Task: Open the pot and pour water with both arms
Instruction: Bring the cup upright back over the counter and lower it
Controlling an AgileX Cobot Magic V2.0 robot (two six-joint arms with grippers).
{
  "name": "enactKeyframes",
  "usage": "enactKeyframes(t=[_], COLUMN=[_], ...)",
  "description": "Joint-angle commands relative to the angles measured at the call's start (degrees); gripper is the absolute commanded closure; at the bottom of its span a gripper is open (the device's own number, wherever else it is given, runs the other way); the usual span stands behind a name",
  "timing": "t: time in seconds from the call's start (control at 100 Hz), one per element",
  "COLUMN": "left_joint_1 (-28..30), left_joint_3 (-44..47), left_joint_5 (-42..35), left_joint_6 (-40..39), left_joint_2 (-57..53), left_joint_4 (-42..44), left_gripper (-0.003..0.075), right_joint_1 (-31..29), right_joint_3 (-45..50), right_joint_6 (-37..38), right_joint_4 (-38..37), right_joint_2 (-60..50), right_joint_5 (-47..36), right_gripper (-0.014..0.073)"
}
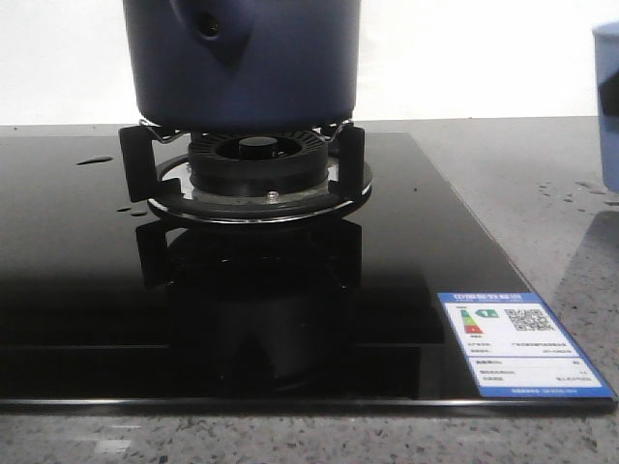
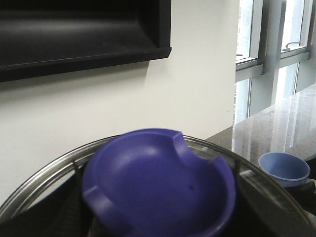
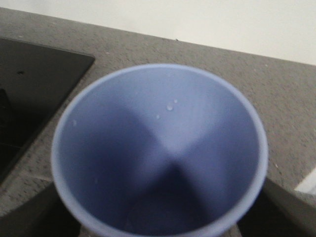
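Observation:
The dark navy pot (image 1: 242, 63) stands on the gas burner (image 1: 256, 164), with its side nub (image 1: 208, 24) facing front and its top cut off by the frame. In the left wrist view its glass lid with a steel rim (image 2: 44, 170) lies right under the camera. The lid's blue knob (image 2: 158, 182) is blurred. My left gripper (image 2: 158, 207) sits around the knob, with dark fingers (image 2: 76, 197) flanking it. My right gripper (image 3: 158, 222) holds the pale blue cup (image 3: 163, 148), which is also at the right edge of the front view (image 1: 607, 106). Only a bit of my right gripper shows in the front view.
The burner sits on a black glass hob (image 1: 193, 319) with a label (image 1: 517, 343) at its front right corner. The hob lies in a speckled grey counter (image 1: 503, 184) with water drops. The wall and a dark hood (image 2: 84, 39) are behind, and windows (image 2: 276, 49) are at the side.

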Motion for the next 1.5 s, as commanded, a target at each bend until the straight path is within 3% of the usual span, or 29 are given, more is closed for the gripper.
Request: enactKeyframes(t=[0.0,0.25,0.44,0.54,0.79,1.16,1.39,1.49], left_joint_1=[-0.56,-0.56,-0.56,-0.56,-0.56,-2.00,-4.12,-5.87], left_joint_3=[-2.00,-2.00,-2.00,-2.00,-2.00,-2.00,-2.00,-2.00], left_joint_5=[-0.01,-0.01,0.69,0.83,1.06,0.93,1.31,1.82], left_joint_6=[-0.26,-0.26,-0.26,-0.26,-0.26,-0.17,4.48,9.66], left_joint_2=[-0.76,-0.76,-0.76,-0.76,-0.76,0.06,4.45,7.50], left_joint_4=[-4.87,-4.87,-4.87,-4.87,-4.87,-4.87,-10.98,-14.92], left_gripper=[0.0430,0.0429,0.0430,0.0430,0.0430,0.0430,0.0429,0.0429], right_joint_1=[-0.26,-0.26,-0.26,-0.26,-0.26,-0.26,-0.26,-0.26], right_joint_3=[0.24,0.79,0.79,0.79,0.56,-0.12,-4.48,-7.08], right_joint_6=[0.26,1.59,2.55,2.55,2.55,2.55,2.55,2.55], right_joint_4=[0.07,1.66,2.97,3.11,3.52,3.52,3.52,3.52], right_joint_2=[-1.42,-1.42,-1.42,-1.42,-3.11,-16.68,-25.55,-28.41], right_joint_5=[-8.40,-8.51,-7.95,-7.39,-6.16,-0.61,11.84,17.79], right_gripper=[0.0264,0.0249,0.0069,0.0028,0.0029,0.0029,0.0036,0.0144])
